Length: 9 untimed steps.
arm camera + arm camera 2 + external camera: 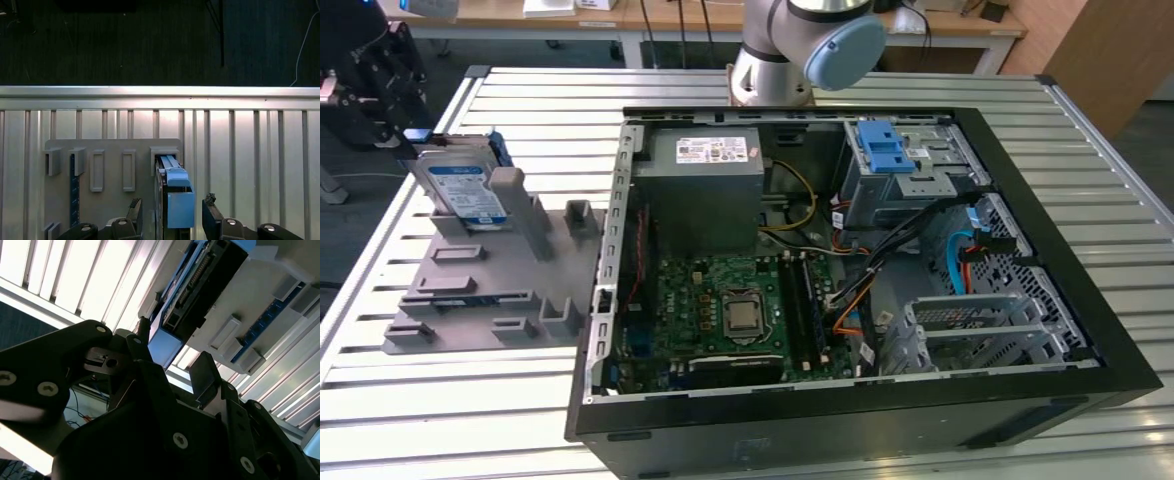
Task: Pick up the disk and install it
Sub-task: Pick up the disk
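Note:
The disk point(460, 190), silver with a white-and-blue label and blue side rails, stands on edge in a slot of the grey holder plate point(480, 290) at the exterior view's left. My gripper point(387, 125) hangs just beyond its far end. In the first wrist view the gripper point(172, 202) is open, with one dark finger point(134, 210) on each side of the disk's blue rail point(179, 202) and a gap showing on both sides. The second wrist view shows the gripper point(172, 347) the same way, with the disk point(200, 285) ahead of the fingertips point(204, 371).
An open black computer case point(1067, 300) lies at the exterior view's right, with a grey power supply box point(707, 190), a motherboard point(720, 310) and a drive bay with a bright blue clip point(887, 150). The arm's base point(787, 60) stands behind it. The slatted metal table point(250, 150) ends just beyond the holder.

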### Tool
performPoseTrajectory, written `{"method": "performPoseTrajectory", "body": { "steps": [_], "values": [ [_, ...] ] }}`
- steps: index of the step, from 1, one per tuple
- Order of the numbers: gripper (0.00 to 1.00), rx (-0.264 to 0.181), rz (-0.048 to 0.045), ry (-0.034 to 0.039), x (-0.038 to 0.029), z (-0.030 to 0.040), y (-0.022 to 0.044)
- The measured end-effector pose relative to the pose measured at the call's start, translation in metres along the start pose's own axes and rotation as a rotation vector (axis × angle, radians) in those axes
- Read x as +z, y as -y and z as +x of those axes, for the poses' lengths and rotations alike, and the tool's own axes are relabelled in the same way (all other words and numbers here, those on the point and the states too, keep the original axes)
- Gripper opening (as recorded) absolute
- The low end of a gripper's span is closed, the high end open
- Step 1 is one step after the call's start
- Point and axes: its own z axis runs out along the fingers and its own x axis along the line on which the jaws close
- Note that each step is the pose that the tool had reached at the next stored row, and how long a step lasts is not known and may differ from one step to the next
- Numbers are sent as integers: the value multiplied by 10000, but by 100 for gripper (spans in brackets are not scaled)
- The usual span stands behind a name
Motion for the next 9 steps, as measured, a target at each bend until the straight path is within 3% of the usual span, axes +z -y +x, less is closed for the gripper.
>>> {"method": "performPoseTrajectory", "body": {
  "steps": [9],
  "values": [
    [59, -59, -1, -1, 33, 1, -13]
  ]
}}
